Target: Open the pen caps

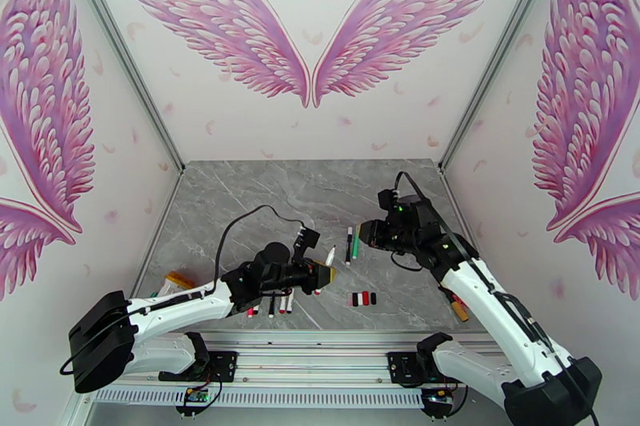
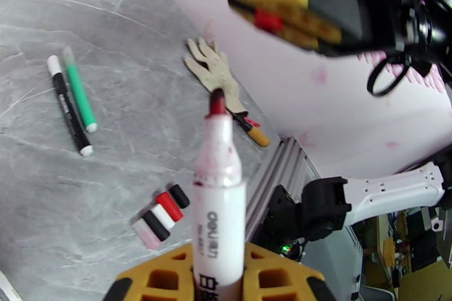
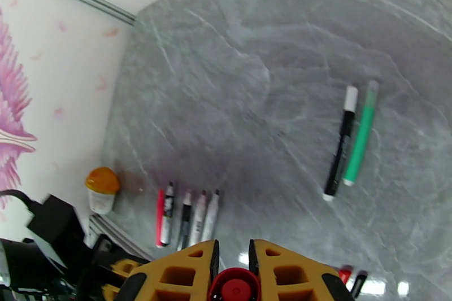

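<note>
**Red-tipped pen bared, its cap gripped apart from it**

At the near edge of the grey marble-patterned table [image 1: 240,204], a row of slim marker pens [image 1: 272,306] lying side by side. Just right of them, a short row of stubby plastic caps [image 1: 364,299] touching one another: black, red, white, black, pale pink. At the near left, a small orange-lidded jar [image 3: 101,189]. At the near right, a pale fabric glove [image 2: 212,65] lying flat beside the wall.

Over the pen row, the left hand [image 1: 324,272] clamped on a white-barrelled marker pen [image 2: 217,223], dark red tip bare and aimed toward the other arm. Farther back and raised off the table, the right hand [image 1: 364,234] closed on a red plastic cap [image 3: 234,287] between yellow pads. Pen tip and cap apart, with a clear gap between.

On the table below that gap, a black pen with white ends [image 1: 349,244] and a green pen [image 1: 355,245] lying parallel, just beside each other.

Beyond, a white wall painted with pink wings [image 1: 240,28].
</note>
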You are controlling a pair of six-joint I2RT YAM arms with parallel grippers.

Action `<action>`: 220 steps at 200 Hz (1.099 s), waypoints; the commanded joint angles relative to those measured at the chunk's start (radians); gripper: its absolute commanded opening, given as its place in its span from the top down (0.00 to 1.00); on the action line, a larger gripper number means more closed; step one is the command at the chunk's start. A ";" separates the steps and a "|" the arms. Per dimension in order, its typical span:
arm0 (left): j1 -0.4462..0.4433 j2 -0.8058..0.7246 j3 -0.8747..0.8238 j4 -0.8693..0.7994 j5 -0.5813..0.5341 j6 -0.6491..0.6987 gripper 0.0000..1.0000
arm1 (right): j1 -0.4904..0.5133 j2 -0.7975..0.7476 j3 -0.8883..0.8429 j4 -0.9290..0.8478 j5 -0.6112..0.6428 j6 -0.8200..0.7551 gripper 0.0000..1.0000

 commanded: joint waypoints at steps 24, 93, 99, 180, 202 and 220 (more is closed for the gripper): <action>0.001 -0.043 -0.014 -0.066 -0.066 0.011 0.95 | -0.002 0.010 -0.168 -0.178 0.177 -0.007 0.93; 0.001 -0.089 -0.035 -0.124 -0.105 0.008 0.96 | -0.003 0.096 -0.279 -0.099 0.205 -0.009 0.90; 0.001 -0.091 -0.034 -0.128 -0.105 0.006 0.96 | -0.002 0.102 -0.281 -0.093 0.199 -0.012 0.89; -0.001 -0.101 -0.043 -0.160 -0.111 0.005 0.96 | -0.002 0.190 -0.310 -0.052 0.187 -0.004 0.87; -0.003 -0.098 -0.041 -0.166 -0.111 0.006 0.96 | -0.002 0.206 -0.319 -0.049 0.184 0.006 0.87; -0.003 -0.098 -0.041 -0.170 -0.110 0.007 0.96 | -0.002 0.210 -0.328 -0.046 0.183 0.013 0.85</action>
